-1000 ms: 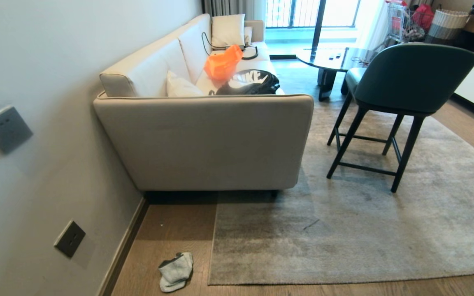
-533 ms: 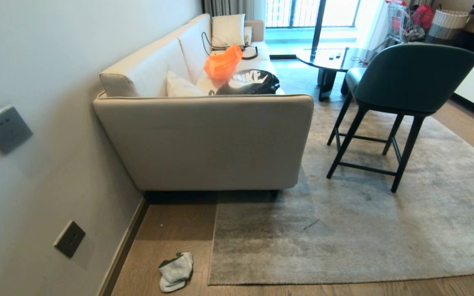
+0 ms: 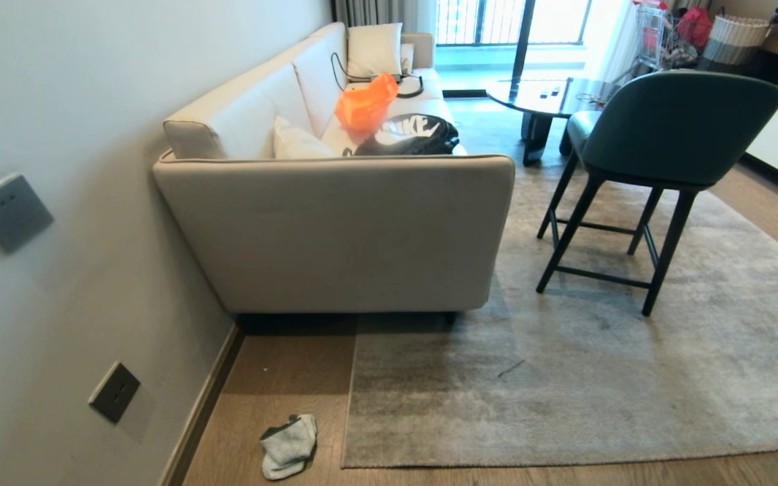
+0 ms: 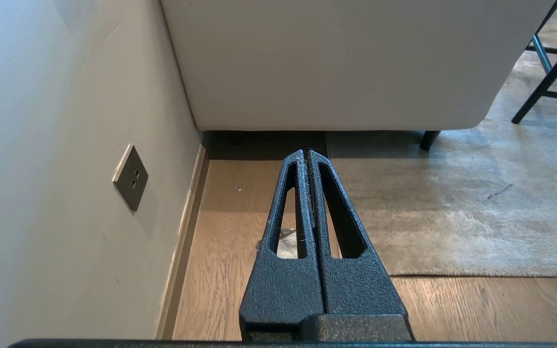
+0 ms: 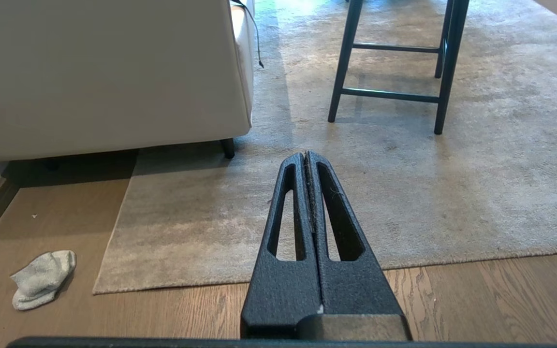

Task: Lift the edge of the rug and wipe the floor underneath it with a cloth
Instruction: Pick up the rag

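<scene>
The mottled grey-beige rug lies flat on the wood floor (image 3: 274,378); its near rug edge (image 3: 497,462) (image 5: 172,285) runs straight to a corner (image 3: 343,466) beside the cloth. The pale blue-grey cloth (image 3: 288,445) (image 5: 41,279) lies crumpled on the floor between rug and wall. Neither arm appears in the head view. My left gripper (image 4: 307,152) hangs shut and empty above the floor, its fingers hiding most of the cloth (image 4: 288,246). My right gripper (image 5: 305,154) is shut and empty above the rug's near edge.
A beige sofa (image 3: 335,229) stands against the wall (image 3: 58,270), its end over the rug's far corner. A dark-legged green chair (image 3: 659,148) stands on the rug at the right. A dark baseboard (image 3: 203,405) and wall sockets (image 3: 113,391) line the left side.
</scene>
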Tool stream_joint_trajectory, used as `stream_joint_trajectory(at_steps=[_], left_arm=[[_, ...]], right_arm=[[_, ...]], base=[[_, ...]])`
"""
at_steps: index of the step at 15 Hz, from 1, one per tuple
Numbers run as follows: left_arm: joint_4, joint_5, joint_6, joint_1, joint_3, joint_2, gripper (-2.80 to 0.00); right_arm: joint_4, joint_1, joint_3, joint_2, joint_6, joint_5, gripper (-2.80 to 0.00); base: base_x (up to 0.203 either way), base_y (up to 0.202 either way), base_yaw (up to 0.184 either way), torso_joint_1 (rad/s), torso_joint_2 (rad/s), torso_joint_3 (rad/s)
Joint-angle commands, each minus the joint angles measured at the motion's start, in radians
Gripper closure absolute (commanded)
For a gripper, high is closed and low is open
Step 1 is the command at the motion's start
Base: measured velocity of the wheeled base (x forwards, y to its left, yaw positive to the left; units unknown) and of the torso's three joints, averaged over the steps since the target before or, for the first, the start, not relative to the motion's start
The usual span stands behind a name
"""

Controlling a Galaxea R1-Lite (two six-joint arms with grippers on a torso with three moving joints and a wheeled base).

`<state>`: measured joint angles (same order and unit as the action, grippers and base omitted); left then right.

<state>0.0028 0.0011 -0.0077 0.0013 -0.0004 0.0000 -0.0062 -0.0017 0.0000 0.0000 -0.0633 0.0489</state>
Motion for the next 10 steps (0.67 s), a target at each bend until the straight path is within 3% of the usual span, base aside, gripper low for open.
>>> stream_joint_trajectory(at_steps=[1,10], left_arm=[[0.0,0.0,-0.002,0.0,0.0,0.0,0.0],[0.0,0.0,-0.003,0.0,-0.001,0.0,0.0]], right_arm=[[-0.001,0.0,0.0,0.0,0.0,0.0,0.0],[0.0,0.0,0.0,0.0,-0.001,0.0,0.0]], base=[[0.0,0.0,0.0,0.0,0.0,0.0],[0.0,0.0,0.0,0.0,0.0,-0.004]])
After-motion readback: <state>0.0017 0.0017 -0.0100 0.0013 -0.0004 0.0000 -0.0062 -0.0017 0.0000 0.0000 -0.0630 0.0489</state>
